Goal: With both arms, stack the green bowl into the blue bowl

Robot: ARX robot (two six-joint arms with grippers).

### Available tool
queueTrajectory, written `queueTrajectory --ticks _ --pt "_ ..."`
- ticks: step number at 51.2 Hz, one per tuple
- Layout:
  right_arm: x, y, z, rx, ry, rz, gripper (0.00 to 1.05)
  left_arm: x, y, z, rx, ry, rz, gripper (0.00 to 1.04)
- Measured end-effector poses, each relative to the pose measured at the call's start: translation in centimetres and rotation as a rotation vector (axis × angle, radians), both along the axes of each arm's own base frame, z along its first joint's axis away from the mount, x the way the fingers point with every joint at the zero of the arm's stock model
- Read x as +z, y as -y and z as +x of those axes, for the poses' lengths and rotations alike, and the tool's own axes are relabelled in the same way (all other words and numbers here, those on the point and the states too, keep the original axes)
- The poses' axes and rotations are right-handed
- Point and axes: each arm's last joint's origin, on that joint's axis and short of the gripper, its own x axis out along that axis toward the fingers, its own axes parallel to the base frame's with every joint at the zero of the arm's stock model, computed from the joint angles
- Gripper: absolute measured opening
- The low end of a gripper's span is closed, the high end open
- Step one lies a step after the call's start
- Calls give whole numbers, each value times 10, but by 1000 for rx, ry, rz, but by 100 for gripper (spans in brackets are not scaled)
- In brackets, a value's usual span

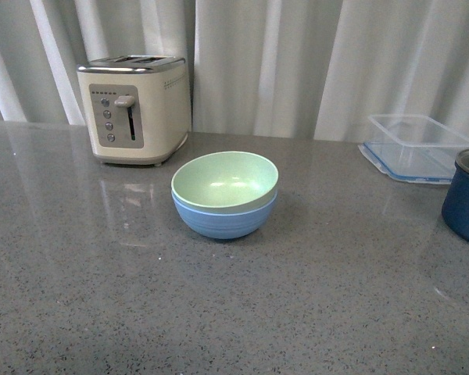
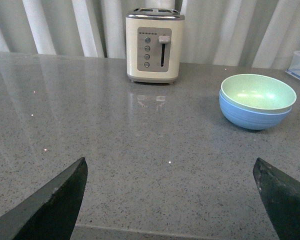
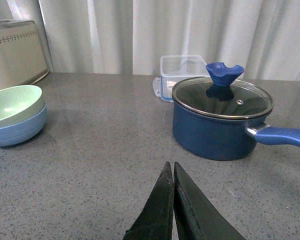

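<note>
The pale mint-green bowl (image 1: 223,180) sits nested inside the light sky-blue bowl (image 1: 223,219) near the middle of the grey counter. Both also show in the left wrist view, green bowl (image 2: 257,92) in blue bowl (image 2: 252,117), and in the right wrist view, green bowl (image 3: 12,104) in blue bowl (image 3: 17,129). Neither arm shows in the front view. My left gripper (image 2: 170,167) is open and empty, low over the counter, well short of the bowls. My right gripper (image 3: 171,167) is shut and empty, apart from the bowls.
A cream toaster (image 1: 137,108) stands behind the bowls at the left. A clear blue-rimmed container (image 1: 416,147) lies at the back right. A dark navy pot (image 3: 217,120) with a glass lid and long handle stands at the right, near my right gripper.
</note>
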Motion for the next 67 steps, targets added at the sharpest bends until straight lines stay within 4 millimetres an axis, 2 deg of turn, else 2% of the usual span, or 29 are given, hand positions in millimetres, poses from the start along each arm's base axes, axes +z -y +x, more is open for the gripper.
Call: queueTrajectory --ticks 43,52,59,67 --pt "-3 0 -22 3 -5 -1 1 0 0 0 0 -1 0 98" --pt "-3 0 -22 3 -5 -1 26 0 0 0 0 0 0 98" --pt "-3 0 -22 3 -5 -1 55 0 0 0 0 0 0 98" --pt "-3 0 -22 3 -5 -1 79 0 0 0 0 0 0 98"
